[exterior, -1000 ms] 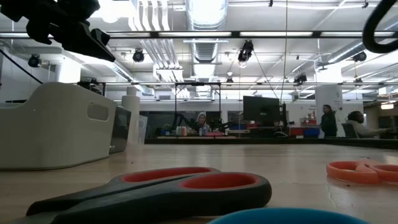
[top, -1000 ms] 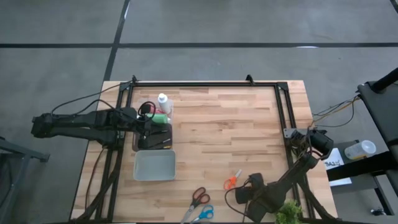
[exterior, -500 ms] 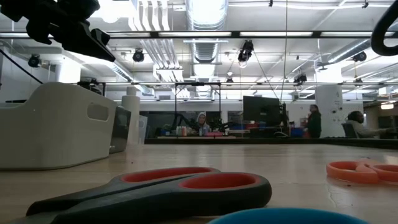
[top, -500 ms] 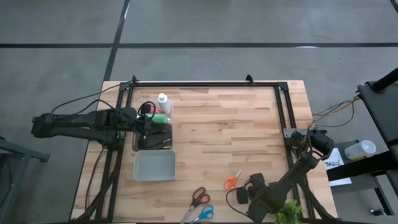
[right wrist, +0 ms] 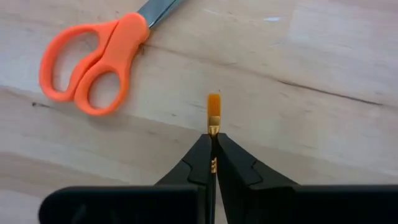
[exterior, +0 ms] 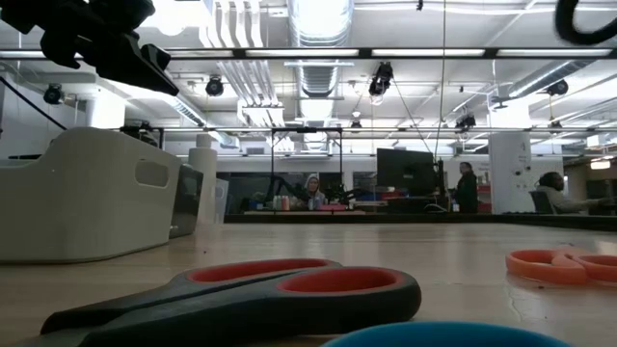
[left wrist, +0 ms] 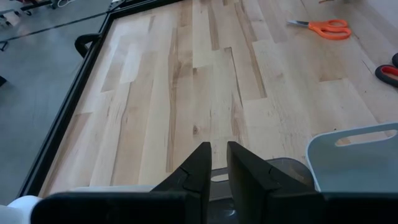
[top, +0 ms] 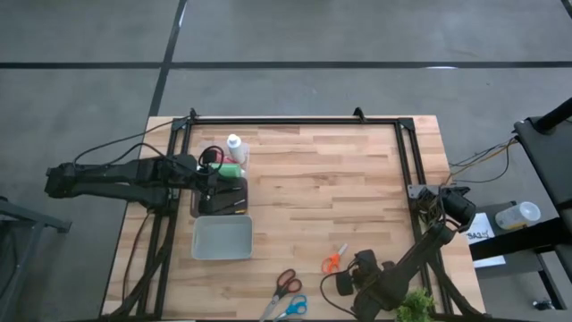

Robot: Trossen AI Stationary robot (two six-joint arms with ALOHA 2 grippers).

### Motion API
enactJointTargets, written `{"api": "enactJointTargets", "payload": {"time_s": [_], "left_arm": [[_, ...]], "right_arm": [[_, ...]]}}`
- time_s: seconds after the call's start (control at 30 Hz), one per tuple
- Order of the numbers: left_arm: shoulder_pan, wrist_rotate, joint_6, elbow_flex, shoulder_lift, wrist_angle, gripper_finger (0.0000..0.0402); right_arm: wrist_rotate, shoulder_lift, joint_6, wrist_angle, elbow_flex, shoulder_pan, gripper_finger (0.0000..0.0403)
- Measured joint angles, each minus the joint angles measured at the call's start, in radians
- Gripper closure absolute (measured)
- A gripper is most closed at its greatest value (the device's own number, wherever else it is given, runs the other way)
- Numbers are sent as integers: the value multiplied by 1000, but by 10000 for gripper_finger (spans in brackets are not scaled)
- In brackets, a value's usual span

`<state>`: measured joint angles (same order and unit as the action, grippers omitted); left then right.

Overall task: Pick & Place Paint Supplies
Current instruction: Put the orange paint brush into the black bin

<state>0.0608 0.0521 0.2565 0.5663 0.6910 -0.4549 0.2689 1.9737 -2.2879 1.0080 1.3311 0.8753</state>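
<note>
Closing my right gripper [right wrist: 213, 163] just pinched a brush [right wrist: 213, 112] near the orange scissors [right wrist: 93, 61] at the tabletop's front edge; lifting comes next. Left gripper [left wrist: 218, 167] fingers narrow, empty, over the black tray [top: 234, 195].

Orange scissors [right wrist: 93, 59], red-handled scissors [exterior: 260, 294] (nearest), white bin [top: 222, 238], wooden table [top: 331, 188]

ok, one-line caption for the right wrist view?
Right tool shut on a thin brush, bristle tip poking out over the wooden table, orange scissors lying nearby.
</note>
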Motion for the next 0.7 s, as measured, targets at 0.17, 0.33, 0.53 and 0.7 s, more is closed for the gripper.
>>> {"api": "enactJointTargets", "payload": {"time_s": [0.17,0.33,0.53,0.7], "left_arm": [[0,0,0,0,0,0,343],[0,0,0,0,0,-3,343],[0,0,0,0,0,-9,343],[0,0,0,0,0,-10,343]], "right_arm": [[47,-28,33,32,29,0,391],[204,-99,111,36,35,1,391],[509,-186,351,33,35,4,391],[775,-235,607,0,36,0,391]]}}
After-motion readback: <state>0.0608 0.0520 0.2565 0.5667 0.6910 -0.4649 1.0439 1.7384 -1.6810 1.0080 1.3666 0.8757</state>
